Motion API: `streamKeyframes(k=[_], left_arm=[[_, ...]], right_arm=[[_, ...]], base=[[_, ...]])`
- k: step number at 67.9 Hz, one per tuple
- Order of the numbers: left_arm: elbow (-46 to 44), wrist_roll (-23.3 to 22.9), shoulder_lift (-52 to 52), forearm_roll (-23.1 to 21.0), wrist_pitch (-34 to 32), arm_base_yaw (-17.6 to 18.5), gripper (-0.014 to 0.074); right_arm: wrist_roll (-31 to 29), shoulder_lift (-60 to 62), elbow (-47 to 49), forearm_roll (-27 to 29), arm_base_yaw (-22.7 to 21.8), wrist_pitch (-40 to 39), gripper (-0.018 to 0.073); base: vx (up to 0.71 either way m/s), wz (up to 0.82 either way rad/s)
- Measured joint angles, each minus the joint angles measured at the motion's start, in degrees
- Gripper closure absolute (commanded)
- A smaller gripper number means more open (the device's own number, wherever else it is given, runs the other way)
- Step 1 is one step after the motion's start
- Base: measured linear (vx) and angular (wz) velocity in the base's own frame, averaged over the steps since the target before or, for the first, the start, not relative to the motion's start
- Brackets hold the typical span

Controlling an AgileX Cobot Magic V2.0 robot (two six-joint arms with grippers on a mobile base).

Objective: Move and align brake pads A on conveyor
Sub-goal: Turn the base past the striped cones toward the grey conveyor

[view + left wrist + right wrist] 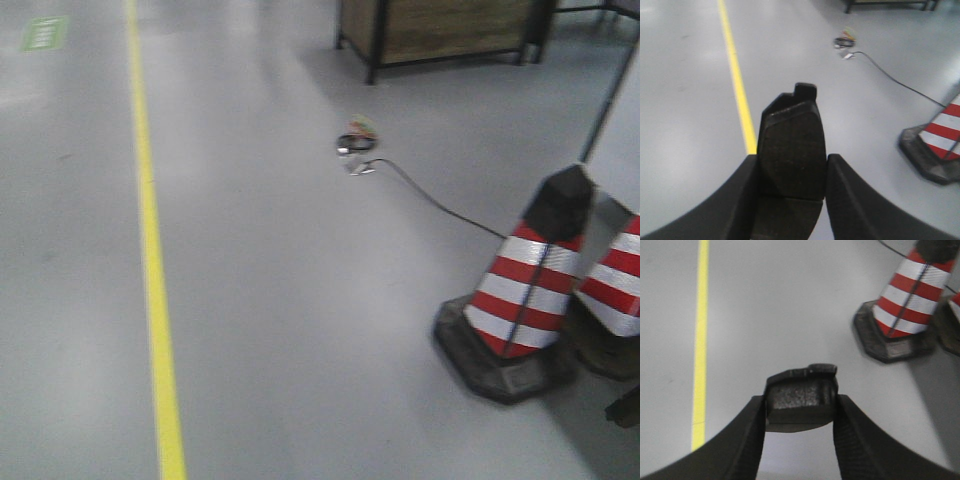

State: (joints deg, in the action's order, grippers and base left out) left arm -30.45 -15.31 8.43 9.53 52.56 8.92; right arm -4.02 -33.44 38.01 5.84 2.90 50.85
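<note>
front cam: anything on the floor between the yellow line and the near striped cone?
Bare grey floor between yellow line and cone in the exterior front view; the cable lies further back.

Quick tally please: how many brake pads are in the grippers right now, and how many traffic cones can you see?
Brake pads: 2, one in the left gripper at, one in the right gripper at
Traffic cones: 2, at and
Total: 4

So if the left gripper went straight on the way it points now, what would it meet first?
Probably just bare grey floor. The left gripper is shut on a brake pad and points out over open floor, between the yellow line and the striped cone. Nothing stands in that line, though depth is hard to judge.
</note>
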Motion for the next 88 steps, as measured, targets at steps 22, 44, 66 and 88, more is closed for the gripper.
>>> streamKeyframes(k=[22,44,66,88], left_arm=[[0.0,0.0,0.0,0.0,0.0,0.0,0.0603],[0.0,0.0,0.0,0.0,0.0,0.0,0.0603],[0.0,0.0,0.0,0.0,0.0,0.0,0.0603],[0.0,0.0,0.0,0.0,0.0,0.0,0.0603]], right_arm=[[0.0,0.0,0.0,-0.1,0.0,0.0,0.0564],[0.0,0.0,0.0,-0.1,0.0,0.0,0.0564],[0.0,0.0,0.0,-0.1,0.0,0.0,0.0564],[0.0,0.0,0.0,-0.1,0.0,0.1,0.0564]], base=[[0.30,-0.81],[0.31,-0.83],[0.30,-0.83],[0.29,-0.77]])
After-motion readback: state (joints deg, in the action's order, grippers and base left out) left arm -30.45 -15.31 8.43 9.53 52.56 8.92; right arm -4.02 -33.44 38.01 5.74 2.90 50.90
